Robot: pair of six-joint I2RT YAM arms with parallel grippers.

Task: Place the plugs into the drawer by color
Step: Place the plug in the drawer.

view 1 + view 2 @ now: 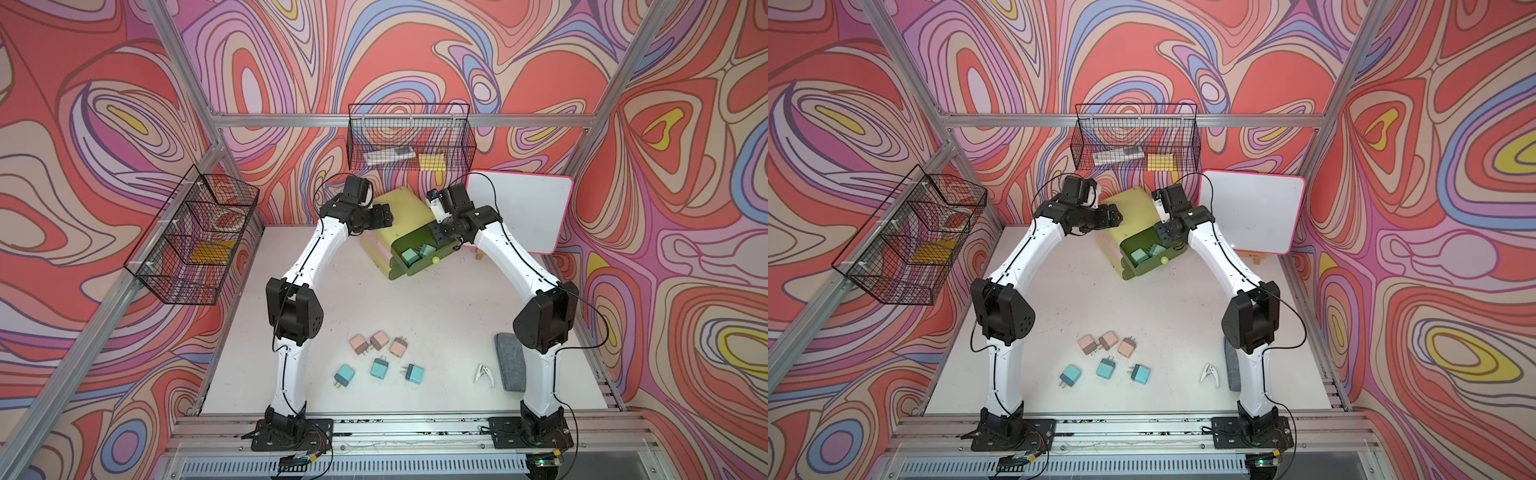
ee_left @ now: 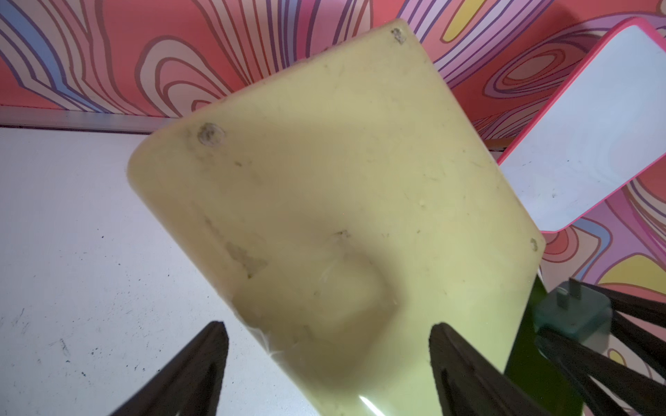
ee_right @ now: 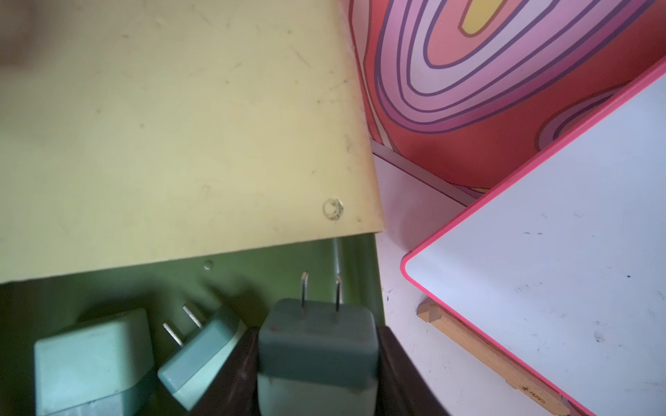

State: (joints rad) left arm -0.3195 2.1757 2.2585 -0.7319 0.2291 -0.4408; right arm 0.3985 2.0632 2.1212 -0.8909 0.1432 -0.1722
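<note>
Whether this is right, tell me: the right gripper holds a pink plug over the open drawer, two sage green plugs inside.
Wrong colour: the right wrist view shows the right gripper holding a sage green plug, not pink, over the open drawer, two sage green plugs inside.

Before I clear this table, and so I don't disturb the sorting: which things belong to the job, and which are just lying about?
Job: chest, open drawer, two sage plugs inside, third sage plug in the right end effector, three pink plugs, three teal plugs.
Lying about: white clip, grey pad, whiteboard, wire baskets.
</note>
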